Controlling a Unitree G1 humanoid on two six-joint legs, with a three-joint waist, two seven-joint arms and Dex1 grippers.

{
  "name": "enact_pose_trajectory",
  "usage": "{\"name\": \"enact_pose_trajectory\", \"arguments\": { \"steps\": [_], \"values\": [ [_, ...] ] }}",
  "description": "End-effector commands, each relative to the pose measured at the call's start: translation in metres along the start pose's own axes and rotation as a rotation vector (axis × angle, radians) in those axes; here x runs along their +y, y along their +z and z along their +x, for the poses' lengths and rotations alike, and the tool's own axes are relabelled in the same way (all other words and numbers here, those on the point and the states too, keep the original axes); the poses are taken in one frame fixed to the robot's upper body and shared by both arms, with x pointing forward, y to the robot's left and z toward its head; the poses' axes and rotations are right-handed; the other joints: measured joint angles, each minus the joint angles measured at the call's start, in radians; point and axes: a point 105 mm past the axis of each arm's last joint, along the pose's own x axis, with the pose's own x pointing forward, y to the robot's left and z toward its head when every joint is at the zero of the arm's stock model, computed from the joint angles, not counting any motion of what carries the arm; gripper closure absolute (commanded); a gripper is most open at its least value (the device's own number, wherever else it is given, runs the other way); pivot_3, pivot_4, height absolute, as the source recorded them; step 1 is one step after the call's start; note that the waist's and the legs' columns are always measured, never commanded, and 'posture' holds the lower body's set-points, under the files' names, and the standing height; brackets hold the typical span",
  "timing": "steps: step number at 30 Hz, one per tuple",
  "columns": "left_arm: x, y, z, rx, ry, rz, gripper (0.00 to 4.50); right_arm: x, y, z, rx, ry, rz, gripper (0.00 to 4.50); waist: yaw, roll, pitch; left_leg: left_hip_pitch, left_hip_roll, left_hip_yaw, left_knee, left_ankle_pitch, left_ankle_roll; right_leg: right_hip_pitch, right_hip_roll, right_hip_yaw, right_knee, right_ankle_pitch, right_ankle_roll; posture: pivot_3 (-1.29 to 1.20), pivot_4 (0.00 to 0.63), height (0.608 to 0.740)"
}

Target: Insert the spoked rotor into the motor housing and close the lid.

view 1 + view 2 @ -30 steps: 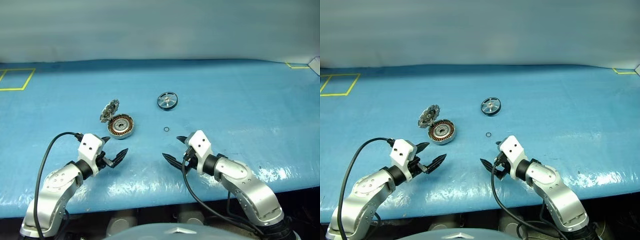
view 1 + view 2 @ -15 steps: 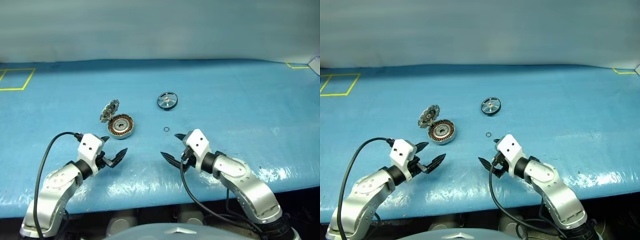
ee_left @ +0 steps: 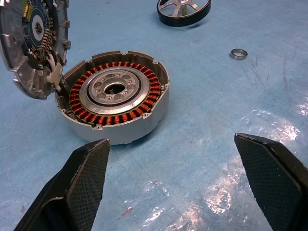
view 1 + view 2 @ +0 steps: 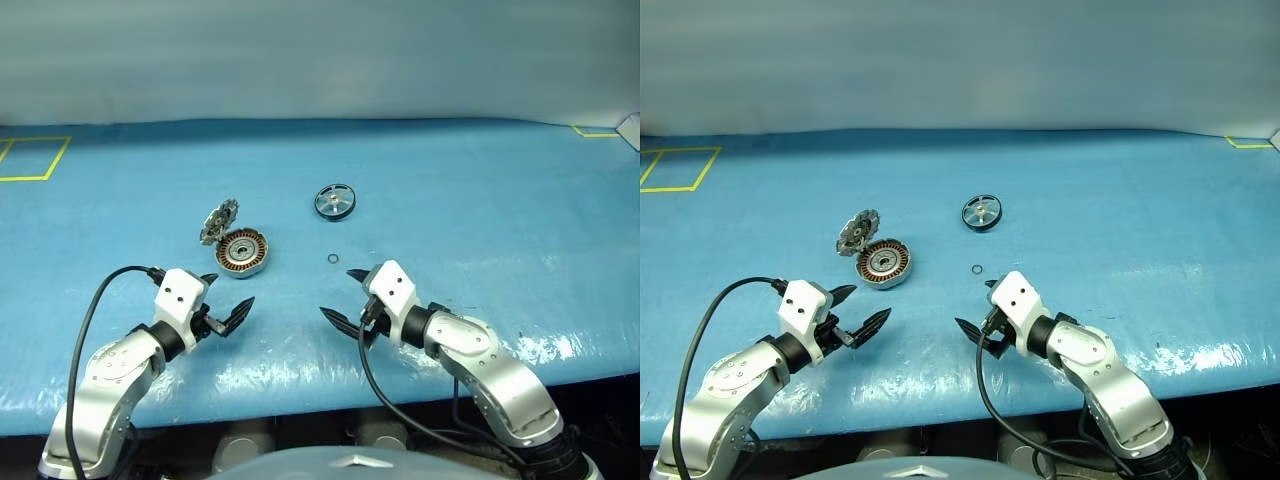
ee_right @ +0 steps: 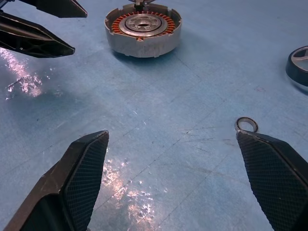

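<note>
One motor housing with one hinged lid, one spoked rotor, one small ring.

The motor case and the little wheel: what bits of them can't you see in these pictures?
- Motor housing: its underside rests on the blue table, hidden in every view.
- Lid: the left wrist view's edge cuts it off; its outer face is turned away.
- Spoked rotor: both wrist views crop it, and in the head views it is too small to count the spokes.
- Small ring: any markings are too tiny to read.
</note>
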Motion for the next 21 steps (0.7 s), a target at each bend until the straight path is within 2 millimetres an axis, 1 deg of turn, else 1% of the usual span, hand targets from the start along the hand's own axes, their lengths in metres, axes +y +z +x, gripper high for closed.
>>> {"name": "enact_pose_trajectory", "arguments": {
  "steps": [1, 5, 7, 10, 13, 16, 21],
  "values": [
    [-0.001, 0.013, -0.004, -0.057, 0.011, 0.035, 0.00, 0.001, 0.010, 0.001, -0.023, 0.028, -0.058, 0.02, 0.000, 0.000, 0.000, 0.000, 0.000, 0.000, 0.000, 0.000, 0.000, 0.000, 0.000, 0.000, 0.000, 0.000, 0.000, 0.00, 0.150, 0.740],
    [-0.002, 0.011, -0.004, -0.058, 0.011, 0.023, 0.00, 0.000, 0.011, 0.008, 0.001, 0.083, -0.114, 0.02, 0.000, 0.000, 0.000, 0.000, 0.000, 0.000, 0.000, 0.000, 0.000, 0.000, 0.000, 0.000, 0.000, 0.000, 0.000, 0.00, 0.150, 0.740],
    [-0.003, 0.011, -0.004, -0.062, 0.008, 0.017, 0.00, -0.003, 0.016, 0.014, 0.004, 0.120, -0.151, 0.02, -0.001, 0.000, 0.000, 0.000, 0.000, 0.000, 0.000, 0.000, 0.000, 0.000, 0.000, 0.000, 0.000, 0.000, 0.000, 0.00, 0.150, 0.740],
    [-0.004, 0.011, -0.005, -0.069, 0.016, 0.020, 0.00, -0.002, 0.024, 0.023, 0.005, 0.226, -0.229, 0.02, -0.003, 0.000, 0.000, 0.000, 0.000, 0.000, 0.000, 0.000, 0.000, 0.000, 0.000, 0.000, 0.000, 0.000, 0.000, 0.00, 0.150, 0.740],
    [-0.007, 0.009, -0.008, -0.084, 0.022, 0.015, 0.00, -0.003, 0.034, 0.035, 0.028, 0.347, -0.365, 0.02, -0.005, 0.000, 0.000, 0.000, -0.001, 0.000, 0.000, 0.000, 0.000, 0.000, 0.000, -0.001, 0.000, 0.000, 0.000, 0.00, 0.150, 0.740],
    [-0.010, 0.007, -0.012, -0.096, 0.028, 0.006, 0.00, -0.006, 0.044, 0.046, 0.058, 0.429, -0.502, 0.02, -0.008, 0.000, 0.000, 0.000, -0.001, 0.000, 0.000, 0.000, 0.000, 0.000, 0.000, -0.001, 0.000, 0.000, 0.000, 0.00, 0.150, 0.740],
    [-0.016, -0.003, -0.021, -0.098, 0.064, 0.019, 0.00, -0.011, 0.060, 0.076, 0.135, 0.544, -0.809, 0.02, -0.012, 0.000, 0.000, 0.000, -0.001, 0.001, 0.000, 0.000, 0.000, 0.000, 0.000, -0.001, 0.000, 0.000, 0.000, 0.00, 0.150, 0.740]
  ]
}}
